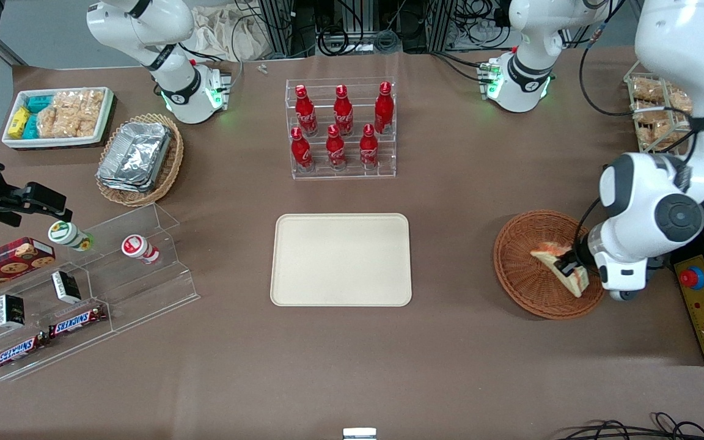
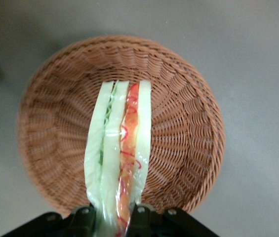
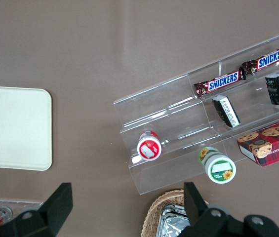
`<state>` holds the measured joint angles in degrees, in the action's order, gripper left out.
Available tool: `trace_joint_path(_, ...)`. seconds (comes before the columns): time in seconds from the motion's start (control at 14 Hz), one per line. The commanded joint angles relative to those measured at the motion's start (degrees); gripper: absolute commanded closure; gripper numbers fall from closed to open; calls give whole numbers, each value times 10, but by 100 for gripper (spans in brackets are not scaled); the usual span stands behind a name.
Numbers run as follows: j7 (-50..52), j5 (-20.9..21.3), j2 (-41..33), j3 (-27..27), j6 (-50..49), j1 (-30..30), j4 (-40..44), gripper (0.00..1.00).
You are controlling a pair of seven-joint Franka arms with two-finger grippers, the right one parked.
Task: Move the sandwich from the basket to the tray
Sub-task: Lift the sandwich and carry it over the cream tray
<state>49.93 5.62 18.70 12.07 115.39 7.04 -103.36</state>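
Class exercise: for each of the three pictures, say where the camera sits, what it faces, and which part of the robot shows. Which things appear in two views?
Front view: high, facing the arms; the gripper clamps the sandwich over the basket.
Left wrist view: looks down past its fingers at sandwich and basket, both shared with front.
Right wrist view: looks down over parked fingers; shares the tray.

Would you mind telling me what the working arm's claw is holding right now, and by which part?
The claw is shut on the sandwich, pinching one end of the wedge across its bread faces, over the basket.
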Motion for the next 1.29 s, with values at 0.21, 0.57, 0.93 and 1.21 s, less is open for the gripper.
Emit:
trace_joint_path(0.21, -13, 6, -4, 45, -234, -52, 206, 100)
trace_joint_path(0.57, -7, 9, 3, 163, -236, -53, 218, 100)
trace_joint_path(0.93, 11, 11, 41, 187, -91, -119, 157, 100)
trace_joint_path(1.21, 101, 71, 111, 186, -33, -190, 161, 100)
